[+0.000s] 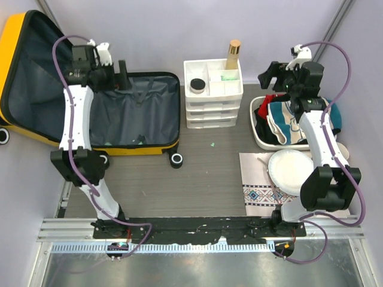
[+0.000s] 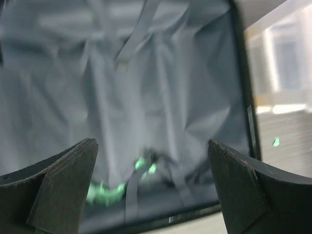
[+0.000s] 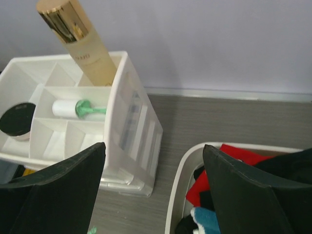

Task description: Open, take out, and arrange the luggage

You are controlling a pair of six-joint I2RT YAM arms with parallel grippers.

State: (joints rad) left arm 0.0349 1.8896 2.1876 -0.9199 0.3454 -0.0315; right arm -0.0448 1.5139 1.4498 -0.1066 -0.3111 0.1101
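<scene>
The luggage (image 1: 140, 110) lies wide open at the left of the table, a yellow shell with dark grey lining. Its lid (image 1: 24, 78) leans up against the left wall. My left gripper (image 1: 122, 76) hangs above the back edge of the flat half, open and empty. In the left wrist view the gripper (image 2: 153, 168) looks down on wrinkled lining (image 2: 170, 87), a loose strap (image 2: 139, 31) and small green bits (image 2: 105, 192). My right gripper (image 1: 268, 75) is open and empty, far from the luggage, above the gap between organizer and basin (image 3: 153, 168).
A white drawer organizer (image 1: 213, 95) holds a gold-capped bottle (image 1: 232, 55) and a dark-lidded jar (image 1: 197, 85). A white basin (image 1: 258, 134) is full of clothes. A white plate (image 1: 290, 170) rests on a patterned mat (image 1: 260, 191). A green scrap (image 1: 212, 144) lies on the table.
</scene>
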